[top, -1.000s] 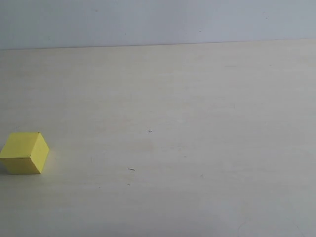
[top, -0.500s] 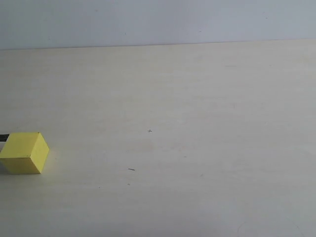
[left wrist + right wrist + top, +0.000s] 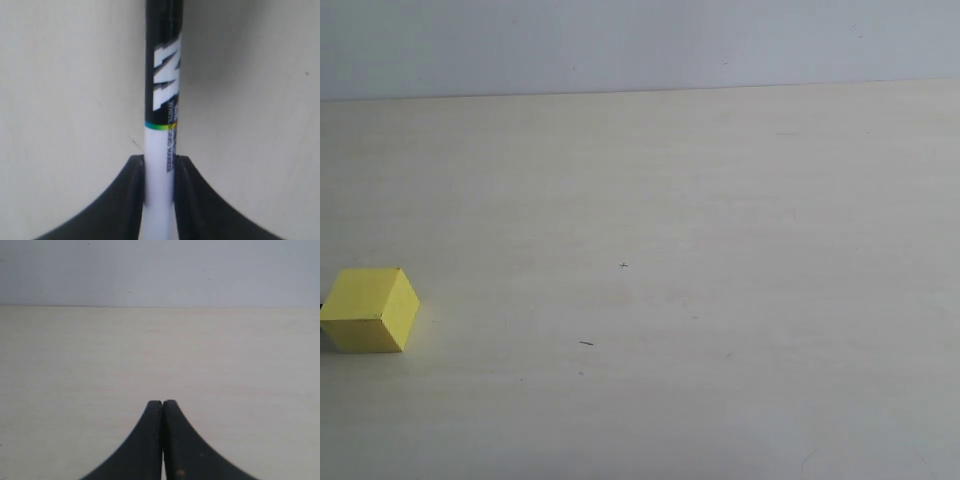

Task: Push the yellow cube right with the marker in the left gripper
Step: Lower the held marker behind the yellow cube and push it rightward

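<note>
The yellow cube [image 3: 370,310] sits at eight o'clock on the table [image 3: 720,250], by the frame's edge. The left gripper [image 3: 160,167] pinches the marker [image 3: 162,100] by its white barrel. It would be best to set the tip low on the cube's nine o'clock face and push steadily toward three. The tip is cut off, so contact can't be judged. The right gripper [image 3: 162,407] is pressed together, empty.

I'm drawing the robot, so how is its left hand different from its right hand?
The left hand grips a marker; the right hand holds nothing. The left hand's fingers sit apart, one each side of the white barrel; the right hand's fingers are pressed together. Both hands are black with tapering fingers, seen against a pale table.
</note>
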You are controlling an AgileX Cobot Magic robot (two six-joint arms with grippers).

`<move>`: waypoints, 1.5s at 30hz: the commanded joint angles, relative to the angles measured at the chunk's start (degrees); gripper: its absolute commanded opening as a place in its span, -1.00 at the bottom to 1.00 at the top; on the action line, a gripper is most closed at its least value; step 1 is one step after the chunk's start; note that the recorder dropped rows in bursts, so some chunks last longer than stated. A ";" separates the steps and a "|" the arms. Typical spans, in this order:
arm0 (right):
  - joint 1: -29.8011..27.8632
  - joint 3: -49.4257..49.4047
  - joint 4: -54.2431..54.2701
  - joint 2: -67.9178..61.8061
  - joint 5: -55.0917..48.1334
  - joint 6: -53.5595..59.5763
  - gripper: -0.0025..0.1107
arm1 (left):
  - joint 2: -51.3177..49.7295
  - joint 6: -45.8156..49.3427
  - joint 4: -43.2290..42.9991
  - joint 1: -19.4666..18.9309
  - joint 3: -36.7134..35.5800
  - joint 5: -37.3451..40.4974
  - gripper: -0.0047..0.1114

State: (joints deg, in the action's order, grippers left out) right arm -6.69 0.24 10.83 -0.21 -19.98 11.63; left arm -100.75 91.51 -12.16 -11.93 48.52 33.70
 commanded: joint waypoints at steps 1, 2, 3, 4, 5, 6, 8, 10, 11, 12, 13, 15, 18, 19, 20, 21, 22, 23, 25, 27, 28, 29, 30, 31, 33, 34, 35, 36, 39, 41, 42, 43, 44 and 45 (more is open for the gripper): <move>-0.34 -0.24 0.17 0.21 0.26 0.06 -0.96 | 1.90 -4.36 -6.29 -0.12 -0.18 2.56 -0.92; -0.34 -0.24 0.17 0.21 0.26 0.06 -0.96 | 2.53 -4.46 -6.29 -0.12 -0.18 2.56 -0.92; -0.34 -0.24 0.17 0.21 0.26 0.06 -0.96 | 3.07 -4.46 -6.29 -0.12 -0.18 2.56 -0.92; -0.34 -0.24 0.17 0.21 0.26 0.06 -0.96 | 3.60 -4.46 -6.29 -0.12 -0.18 2.56 -0.92; -0.34 -0.24 0.17 0.21 0.26 0.06 -0.96 | 4.05 -4.46 -6.29 -0.12 -0.18 2.56 -0.92; -0.34 -0.24 0.17 0.21 0.26 0.06 -0.96 | 4.34 -4.46 -5.86 -0.12 -0.18 2.56 -0.92; -0.34 -0.24 0.17 0.21 0.26 0.06 -0.96 | 4.41 -4.58 -4.48 -0.12 -0.18 2.90 -0.92; -0.34 -0.24 0.17 0.21 0.85 0.06 -0.96 | 4.30 -4.58 -1.58 -0.01 -0.18 3.55 -0.92; -0.34 -0.24 0.17 0.21 0.85 0.06 -0.96 | 4.07 -4.58 -0.24 0.11 -0.26 3.55 -0.92; -0.34 -0.24 0.17 0.21 0.73 0.06 -0.96 | 4.09 -4.58 0.32 0.69 -0.30 3.72 -0.92; -0.34 -0.24 0.17 0.21 0.47 0.06 -0.96 | 3.81 -4.58 0.50 1.47 -0.41 3.97 -0.92; -0.34 -0.24 0.17 0.21 0.35 0.06 -0.96 | 3.54 -4.58 0.40 3.97 -0.62 4.74 -0.92; -0.34 -0.24 0.17 0.21 0.35 0.06 -0.96 | 3.18 -4.97 0.40 8.78 -0.74 6.94 -0.92; -0.34 -0.24 0.17 0.21 0.35 0.06 -0.96 | 3.18 -5.49 0.30 10.12 -0.74 7.36 -0.92; -0.34 -0.24 0.17 0.21 0.35 0.06 -0.96 | 3.36 -6.42 -0.15 11.31 -0.74 7.53 -0.92; -0.34 -0.24 0.17 0.21 0.35 0.06 -0.96 | 3.84 -8.84 -2.16 12.70 -0.74 7.94 -0.92; -0.34 -0.24 0.17 0.21 0.35 0.06 -0.96 | 4.08 -11.14 -3.95 13.20 -0.74 8.26 -0.92; -0.34 -0.24 0.17 0.21 0.35 0.06 -0.96 | 4.35 -14.10 -6.25 13.21 -0.74 8.91 -0.92; -0.34 -0.24 0.17 0.21 0.35 0.06 -0.96 | 5.14 -19.05 -10.89 13.04 -0.74 11.55 -0.92; -0.34 -0.24 0.17 0.21 0.35 0.06 -0.96 | 5.68 -22.50 -14.85 13.07 -0.74 14.92 -0.92; -0.34 -0.24 0.17 0.21 0.35 0.06 -0.96 | 6.02 -23.47 -15.73 13.07 -0.74 16.29 -0.92; -0.34 -0.24 0.17 0.21 0.35 0.06 -0.96 | 6.15 -23.86 -16.00 13.07 -0.74 17.06 -0.92; -0.34 -0.24 0.17 0.21 0.35 0.06 -0.96 | 6.54 -24.26 -16.00 13.07 -0.74 17.42 -0.92; -0.34 -0.24 0.17 0.21 0.35 0.06 -0.96 | 6.80 -24.50 -15.75 13.07 -0.74 17.31 -0.92; -0.34 -0.24 0.17 0.21 0.35 0.06 -0.96 | 6.79 -24.50 -15.51 13.07 -0.74 16.92 -0.92; -0.34 -0.24 0.17 0.21 0.35 0.06 -0.96 | 6.79 -24.50 -15.25 13.07 -0.74 16.66 -0.92; -0.34 -0.24 0.17 0.21 0.35 0.06 -0.96 | 6.79 -24.50 -14.53 13.07 -0.74 15.95 -0.92; -0.34 -0.24 0.17 0.21 0.35 0.06 -0.96 | 6.79 -24.50 -13.31 13.07 -0.74 14.75 -0.92; -0.34 -0.24 0.17 0.21 0.35 0.06 -0.96 | 6.69 -24.28 -5.79 13.18 -0.74 8.52 -0.92; -0.34 -0.24 0.17 0.21 0.35 0.06 -0.96 | 6.69 -19.88 2.73 14.01 -0.74 5.16 -0.92; -0.34 -0.24 0.17 0.21 0.35 0.06 -0.96 | 6.69 -15.08 7.48 14.94 -0.74 4.85 -0.92; -0.34 -0.24 0.17 0.21 0.35 0.06 -0.96 | 6.69 -11.13 10.04 15.98 -0.74 5.33 -0.92; -0.34 -0.24 0.17 0.21 0.35 0.06 -0.96 | 6.69 -10.49 10.04 16.57 -0.74 5.87 -0.92; -0.34 -0.24 0.17 0.21 0.35 0.06 -0.96 | 6.69 -11.49 9.08 16.74 -0.74 6.35 -0.92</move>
State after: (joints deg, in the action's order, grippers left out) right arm -6.69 0.24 10.83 -0.21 -19.98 11.63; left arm -94.53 76.71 -6.57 3.41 47.82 39.97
